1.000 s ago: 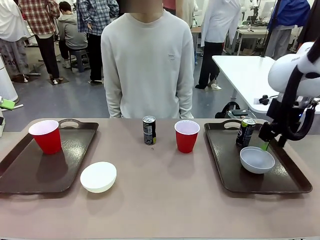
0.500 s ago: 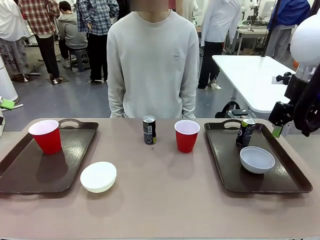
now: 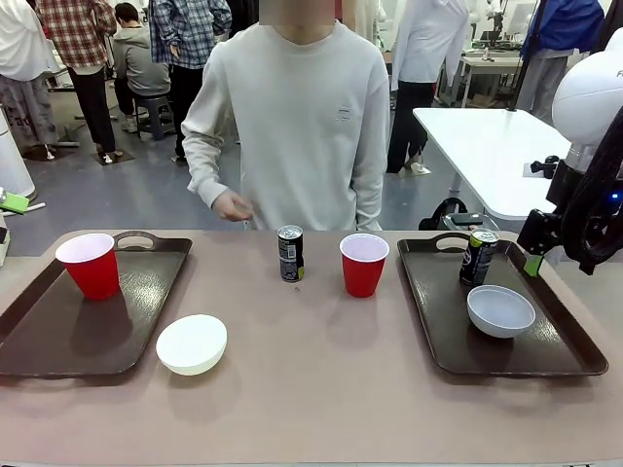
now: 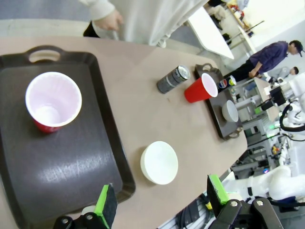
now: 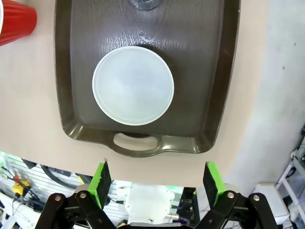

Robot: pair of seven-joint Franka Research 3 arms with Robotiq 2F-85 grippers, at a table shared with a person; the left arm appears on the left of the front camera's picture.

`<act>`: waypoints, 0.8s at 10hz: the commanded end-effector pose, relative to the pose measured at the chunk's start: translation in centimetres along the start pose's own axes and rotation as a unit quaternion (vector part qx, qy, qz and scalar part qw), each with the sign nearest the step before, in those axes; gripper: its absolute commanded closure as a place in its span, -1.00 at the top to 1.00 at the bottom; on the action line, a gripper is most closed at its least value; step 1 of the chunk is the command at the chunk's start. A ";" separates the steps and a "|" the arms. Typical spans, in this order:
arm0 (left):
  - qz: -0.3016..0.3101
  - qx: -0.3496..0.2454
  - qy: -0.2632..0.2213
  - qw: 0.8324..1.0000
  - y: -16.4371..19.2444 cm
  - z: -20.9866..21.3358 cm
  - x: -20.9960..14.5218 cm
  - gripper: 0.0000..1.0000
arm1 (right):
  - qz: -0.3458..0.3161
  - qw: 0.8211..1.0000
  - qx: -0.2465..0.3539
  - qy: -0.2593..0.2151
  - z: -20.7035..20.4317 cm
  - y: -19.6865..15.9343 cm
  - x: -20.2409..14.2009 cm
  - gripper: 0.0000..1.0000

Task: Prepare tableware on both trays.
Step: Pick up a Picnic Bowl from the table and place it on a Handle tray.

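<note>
Right pincer (image 5: pixel 155 176) hung released over the right tray (image 3: pixel 438 326), left pincer (image 4: pixel 162 198) released clear of the left tray (image 3: pixel 58 336). Counted two of each: left cup (image 3: pixel 90 265) on left tray, middle cup (image 3: pixel 363 264) on tabletop (image 3: pixel 321 389); white bowl (image 3: pixel 192 343) on tabletop, grey bowl (image 3: pixel 500 310) on right tray; middle can (image 3: pixel 290 253) on tabletop, right can (image 3: pixel 477 257) on right tray.
</note>
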State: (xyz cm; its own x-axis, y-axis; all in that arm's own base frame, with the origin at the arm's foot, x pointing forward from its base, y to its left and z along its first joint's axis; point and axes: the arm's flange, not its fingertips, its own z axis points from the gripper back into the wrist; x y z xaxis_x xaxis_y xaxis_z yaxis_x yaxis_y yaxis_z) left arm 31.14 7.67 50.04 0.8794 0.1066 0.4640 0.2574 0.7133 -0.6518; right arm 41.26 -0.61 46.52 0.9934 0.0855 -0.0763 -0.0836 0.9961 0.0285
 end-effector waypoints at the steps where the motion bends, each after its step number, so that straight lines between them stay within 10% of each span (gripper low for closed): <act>1: 0.000 -0.001 0.000 1.000 0.0 0.0 0.0 1.00 | 0.009 1.000 0.000 -0.006 0.4 -0.3 0.2 1.00; 5: 0.000 -0.001 0.000 1.000 0.0 0.0 0.0 1.00 | 0.000 1.000 0.000 -0.003 0.3 0.0 0.1 1.00; 8: -0.019 0.067 0.032 0.997 -2.8 -0.6 0.9 1.00 | 0.038 0.975 0.219 0.023 0.1 -0.1 -4.3 1.00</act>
State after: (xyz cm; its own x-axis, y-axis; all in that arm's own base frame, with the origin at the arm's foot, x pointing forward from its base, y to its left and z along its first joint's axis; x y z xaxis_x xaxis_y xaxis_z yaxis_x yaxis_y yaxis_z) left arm 31.43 6.50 50.85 0.8819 0.0698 0.4662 0.2654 0.7438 -0.6134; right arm 38.58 -0.23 46.52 0.9779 0.1848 -0.0979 -0.1468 0.9399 0.3082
